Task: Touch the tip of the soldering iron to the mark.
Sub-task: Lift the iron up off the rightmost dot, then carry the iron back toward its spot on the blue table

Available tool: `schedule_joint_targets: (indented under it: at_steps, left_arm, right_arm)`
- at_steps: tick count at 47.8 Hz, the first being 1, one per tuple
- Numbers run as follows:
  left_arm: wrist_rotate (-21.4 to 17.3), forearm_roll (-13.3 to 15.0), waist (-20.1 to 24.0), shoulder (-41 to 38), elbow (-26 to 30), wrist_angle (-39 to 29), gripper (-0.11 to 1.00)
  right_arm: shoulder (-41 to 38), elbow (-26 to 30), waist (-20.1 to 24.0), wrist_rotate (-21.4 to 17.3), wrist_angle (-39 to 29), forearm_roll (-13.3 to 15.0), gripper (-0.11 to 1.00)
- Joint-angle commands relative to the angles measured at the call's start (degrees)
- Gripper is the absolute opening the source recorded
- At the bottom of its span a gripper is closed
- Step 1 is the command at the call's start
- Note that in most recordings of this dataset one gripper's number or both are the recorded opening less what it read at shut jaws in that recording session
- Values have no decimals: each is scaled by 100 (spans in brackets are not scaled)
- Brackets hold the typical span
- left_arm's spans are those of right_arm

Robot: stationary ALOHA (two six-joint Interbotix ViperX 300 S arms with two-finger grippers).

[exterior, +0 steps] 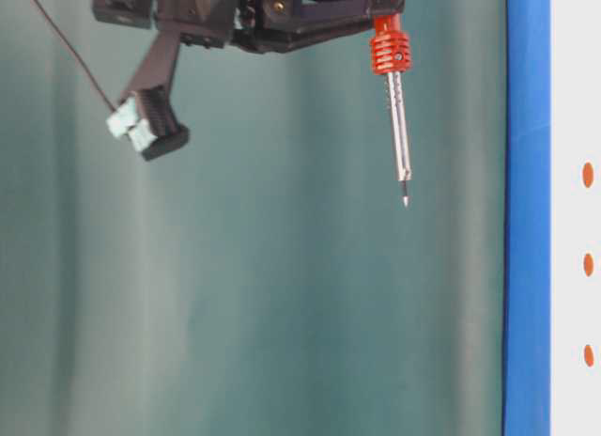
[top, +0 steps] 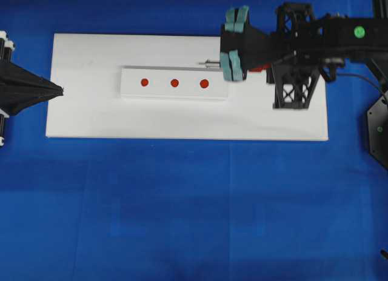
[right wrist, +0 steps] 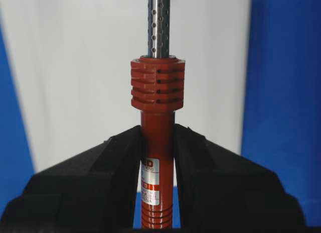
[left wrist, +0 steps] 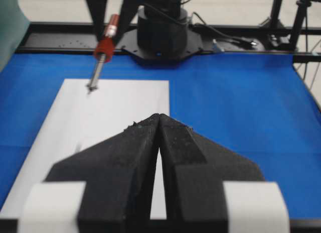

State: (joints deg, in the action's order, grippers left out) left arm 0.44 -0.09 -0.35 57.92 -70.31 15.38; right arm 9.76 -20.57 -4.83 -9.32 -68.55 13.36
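Soldering iron (right wrist: 157, 142) gripped, tip not yet on the mark (top: 204, 83).
Left end effector (left wrist: 159, 123) rests pinched together, empty; right end effector (right wrist: 157, 147) clamps the handle, tip hovering just beyond the strip's far edge; touching remains.

Both arms are black: the right arm (top: 303, 45) shows open lattice framing, a green dot, teal finger pads (top: 233, 66), while the left gripper (left wrist: 159, 142) carries what look like white tape bands.

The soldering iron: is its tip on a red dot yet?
No. The soldering iron hangs in the air, clamped in the right gripper.
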Motion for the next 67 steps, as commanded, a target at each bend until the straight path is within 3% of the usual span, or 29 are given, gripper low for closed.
schedule_joint_targets:
  at_steps: [1,10,28,35,48,67]
  left_arm:
    - [18,-9,0,-18,70,79,0]
    - [35,-9,0,-9,70,70,0]
    - [53,-9,0,44,88,62,0]
    - [53,-9,0,79,88,62,0]
    - [62,-9,0,79,88,70,0]
    - [62,-9,-9,79,88,70,0]
  right_arm:
    - [167,35,264,-237,0,-9,6]
    - [167,0,914,-870,0,0,6]
    - [114,-9,2575,-2733,44,35,6]
    - [44,18,3050,-3261,44,70,6]
    - [-53,9,3270,-3507,132,88,6]
    - [-545,431,2909,-3217,554,220,6]
